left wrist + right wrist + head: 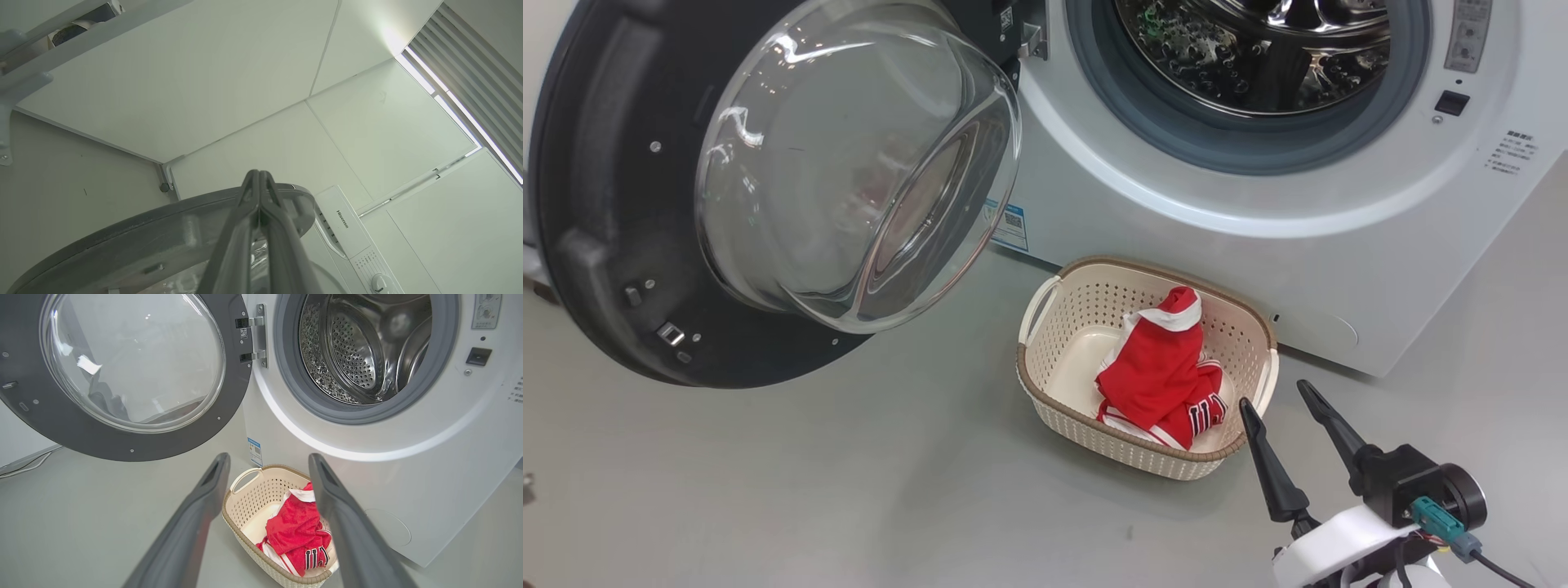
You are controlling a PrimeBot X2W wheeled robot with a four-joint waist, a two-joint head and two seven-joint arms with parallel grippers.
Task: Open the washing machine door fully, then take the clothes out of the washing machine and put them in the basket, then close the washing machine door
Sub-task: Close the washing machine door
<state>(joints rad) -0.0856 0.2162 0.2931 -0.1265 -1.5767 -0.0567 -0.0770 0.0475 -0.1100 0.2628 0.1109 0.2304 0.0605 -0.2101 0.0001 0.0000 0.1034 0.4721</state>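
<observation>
The right gripper (1274, 395) hovers low just beside the basket (1078, 318), fingers spread wide and empty. The left gripper (259, 175) points about level, fingers pressed together, by the rim of the open washing machine door (596, 204). The clothes (1156, 376) lie in the basket before the washing machine (1176, 237), which reads Hisense (342, 219) on top and carries a blue label (1010, 227), print unreadable.

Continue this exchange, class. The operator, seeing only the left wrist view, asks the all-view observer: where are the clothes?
Observer: The clothes lie in the basket, on the floor before the washer.
Operator: Anything left inside?
Observer: No fabric shows in the visible part of the drum.
Operator: And the other arm?
Observer: The right end effector is open near the basket and holds nothing.
</observation>
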